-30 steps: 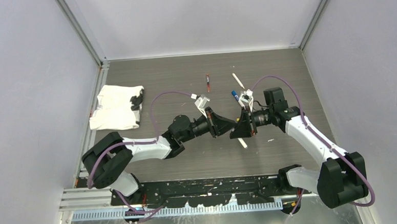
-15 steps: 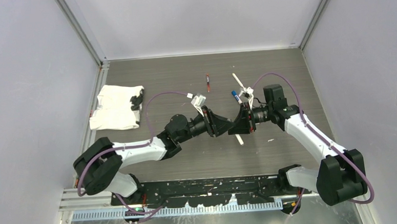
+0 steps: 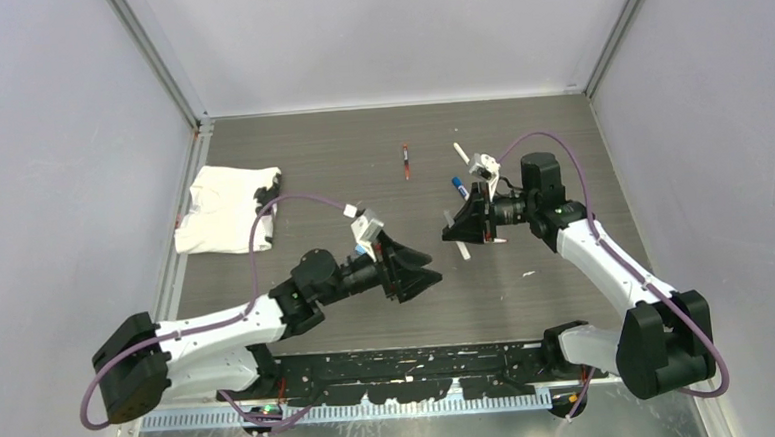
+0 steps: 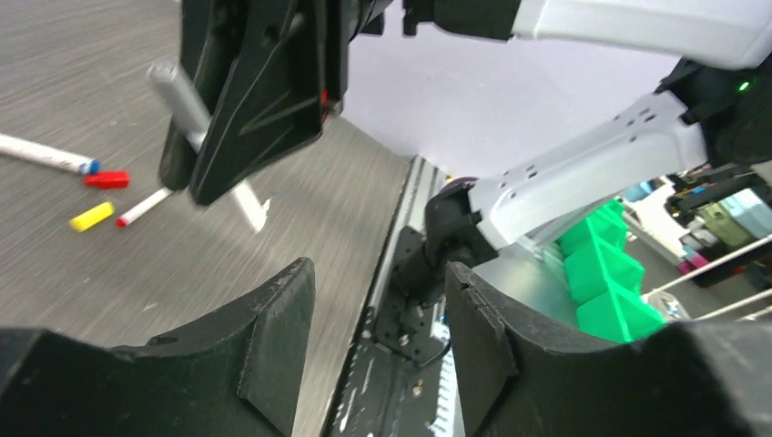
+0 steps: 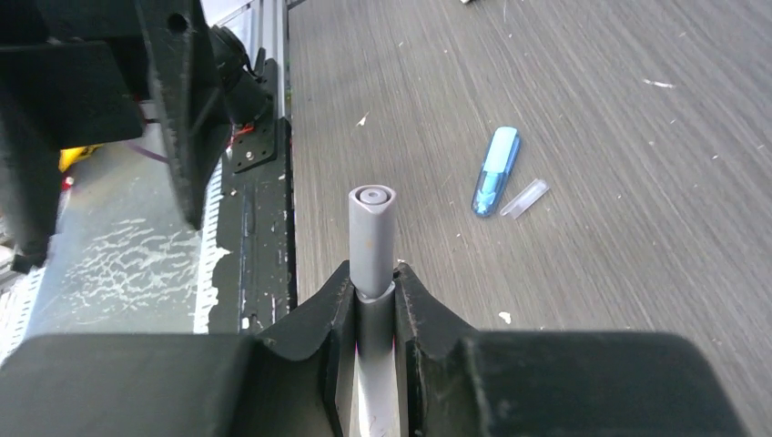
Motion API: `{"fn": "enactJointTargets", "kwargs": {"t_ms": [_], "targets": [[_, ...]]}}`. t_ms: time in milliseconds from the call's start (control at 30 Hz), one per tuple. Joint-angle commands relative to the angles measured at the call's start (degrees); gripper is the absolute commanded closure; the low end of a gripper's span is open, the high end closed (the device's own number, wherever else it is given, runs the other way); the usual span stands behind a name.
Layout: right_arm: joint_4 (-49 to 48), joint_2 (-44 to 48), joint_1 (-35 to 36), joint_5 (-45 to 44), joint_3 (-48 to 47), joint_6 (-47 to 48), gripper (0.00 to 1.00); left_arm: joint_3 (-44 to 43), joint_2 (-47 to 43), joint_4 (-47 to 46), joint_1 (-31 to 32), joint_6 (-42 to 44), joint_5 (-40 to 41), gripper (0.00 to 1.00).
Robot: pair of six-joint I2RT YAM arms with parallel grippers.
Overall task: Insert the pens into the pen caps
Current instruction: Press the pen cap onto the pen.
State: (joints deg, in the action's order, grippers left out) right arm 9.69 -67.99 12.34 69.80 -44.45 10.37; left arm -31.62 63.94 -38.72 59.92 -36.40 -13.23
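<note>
The left arm reaches low and long from 7 o'clock, its left hand (image 3: pixel 428 268) lying near 6 o'clock of the surface's (image 3: pixel 310 152) middle, fingers spread wide with nothing between them. The right arm bends in from 4 o'clock; its right hand (image 3: pixel 459 230) points toward 9 o'clock, raised off the surface just up and to the right of the left hand, jaws narrow and pinched on a grey-capped pen (image 5: pixel 371 232).

That pen's cap is a matte grey tube with a rounded three-sided end, jutting past the black fingertips; a white barrel shows below the hand.

On the dark, wood-grained surface near 12 o'clock lie a red-marked pen (image 3: pixel 406 160), a white pen (image 3: pixel 460 153) and a blue-tipped pen (image 3: pixel 457 185). The left wrist view shows a red cap (image 4: pixel 107 179) and a yellow cap (image 4: pixel 91 217) close together.
</note>
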Motion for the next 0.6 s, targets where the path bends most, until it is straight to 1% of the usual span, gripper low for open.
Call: {"fn": "enactJointTargets", "kwargs": {"t_ms": [0,67,133,200,233,267,333,433,567], "targets": [[-7.51,0.94,-0.03,0.29,0.07,-2.48,0.99,8.13,-5.2,-3.9,-0.05,8.82,3.93,0.44],[-10.27,1.1,0.11,0.7,0.6,-4.54,0.99,11.95,-5.3,-9.5,0.0,10.62,4.34,0.44],[-15.68,1.35,0.27,0.96,1.68,-9.04,0.99,13.05,-3.15,-13.91,0.11,11.74,3.87,0.44],[-24.56,1.37,0.61,0.48,3.4,-17.78,0.99,12.36,1.46,-17.31,0.59,12.83,4.01,0.43],[-32.39,1.32,0.76,-0.18,4.51,-22.54,0.99,11.58,3.76,-19.3,1.01,13.71,4.41,0.42],[-37.92,1.29,0.96,-0.72,5.68,-26.99,0.99,10.72,6.33,-21.32,1.52,14.21,5.15,0.41],[-44.97,1.15,1.3,-2.05,6.99,-33.44,0.99,9.03,11.51,-26.55,1.86,14.12,7.22,0.38],[-47.22,1.4,1.6,-3.09,7.12,-36.95,0.99,6.43,19.2,-34.78,1.87,13.37,9.48,0.37],[-47.7,1.56,1.69,-3.36,7.41,-37.31,0.99,2.45,27.81,-42.72,1.88,11.9,12.22,0.37]]}}
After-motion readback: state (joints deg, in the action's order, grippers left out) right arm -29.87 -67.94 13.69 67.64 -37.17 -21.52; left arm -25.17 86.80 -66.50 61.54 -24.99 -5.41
